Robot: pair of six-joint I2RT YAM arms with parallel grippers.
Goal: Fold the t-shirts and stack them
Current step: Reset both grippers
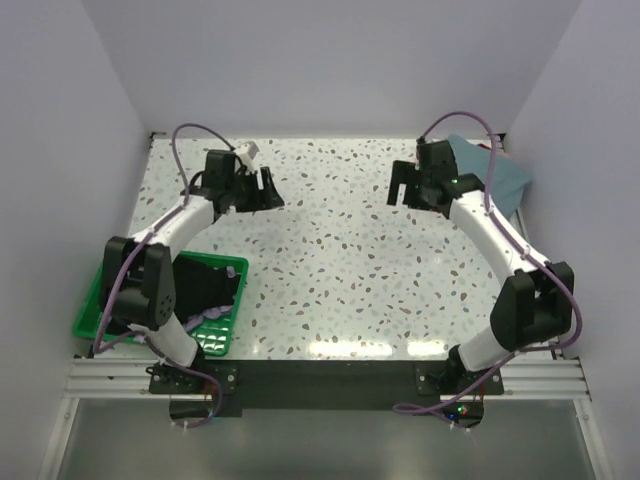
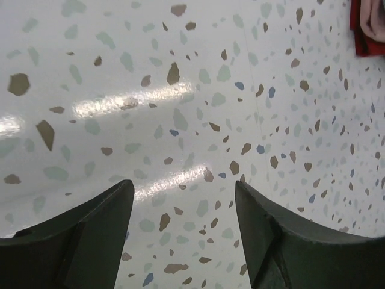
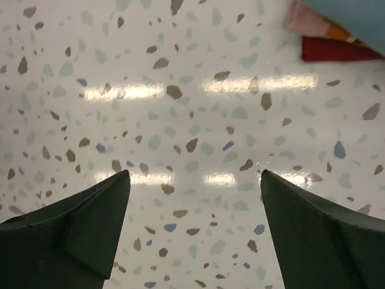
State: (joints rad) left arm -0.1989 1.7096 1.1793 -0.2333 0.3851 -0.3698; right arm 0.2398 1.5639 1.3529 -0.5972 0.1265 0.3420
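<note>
A folded stack lies at the table's back right corner, with the grey-blue t-shirt (image 1: 492, 170) on top. In the right wrist view the grey-blue shirt (image 3: 355, 15) lies over a pink one (image 3: 302, 18) and a dark red one (image 3: 337, 51). The dark red shirt (image 2: 364, 30) also shows in the left wrist view, at the top right corner. A black t-shirt (image 1: 205, 283) and a lavender one (image 1: 207, 318) lie in the green basket. My left gripper (image 1: 270, 190) (image 2: 183, 183) is open and empty above bare table. My right gripper (image 1: 403, 187) (image 3: 194, 173) is open and empty, just left of the stack.
The green mesh basket (image 1: 95, 300) stands at the table's near left, beside the left arm's base. White walls close the table on the left, back and right. The speckled tabletop (image 1: 340, 250) lies between the two grippers.
</note>
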